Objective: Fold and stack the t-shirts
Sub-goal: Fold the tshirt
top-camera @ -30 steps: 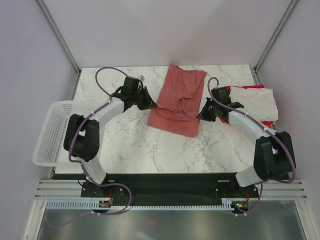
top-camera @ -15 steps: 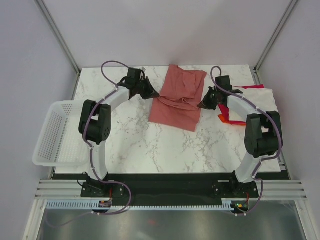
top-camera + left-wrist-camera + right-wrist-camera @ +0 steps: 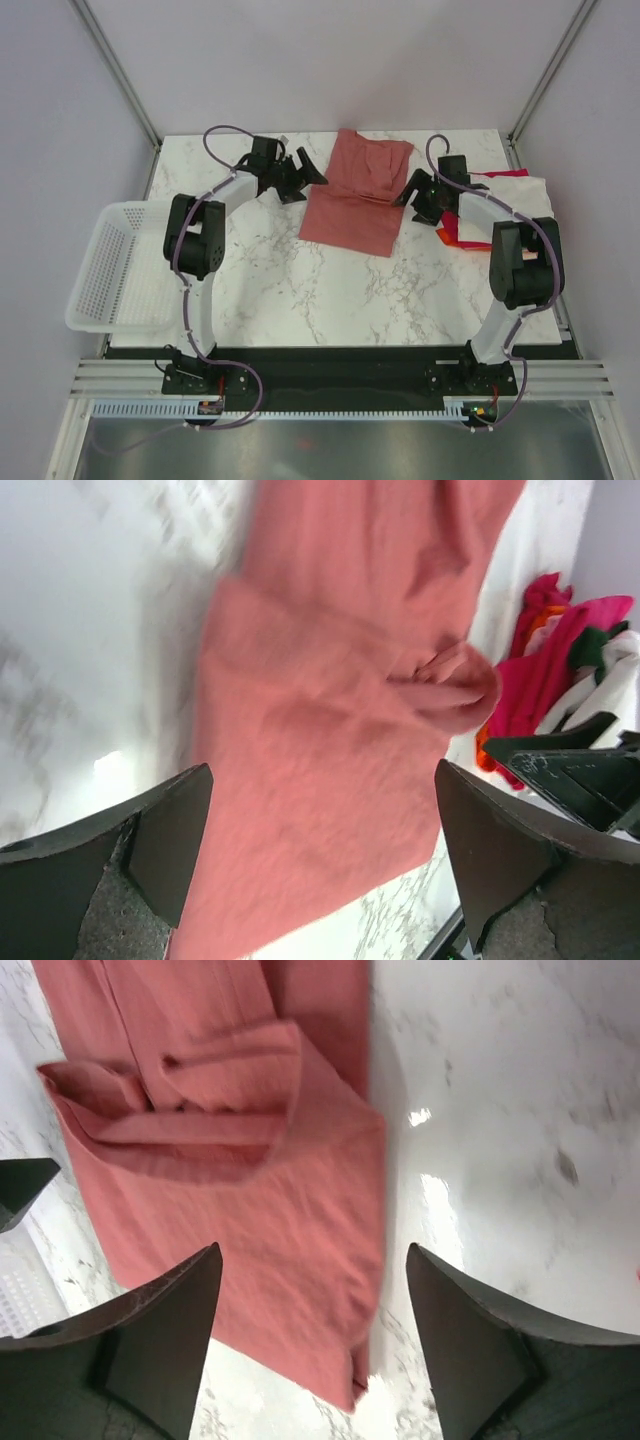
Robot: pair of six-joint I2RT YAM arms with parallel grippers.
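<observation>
As the salmon-red t-shirt (image 3: 352,205) lies partly folded at the back of the worktop (image 3: 330,290), limp, light handling is expected; its layered side edges are best pinched; the left end effector (image 3: 308,178) and right end effector (image 3: 412,203) are spread wide beside it, empty.

Salmon-red t-shirt (image 3: 357,200): you'll find it folded narrow, lying flat at the desk's (image 3: 300,290) far centre.
Other t-shirts (image 3: 515,200): your cream-white one lies over magenta and orange, far right.

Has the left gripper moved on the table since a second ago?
Yes. The left gripper has moved toward the far edge of the table, up along the left side of the red shirt, and now stands open.
</observation>
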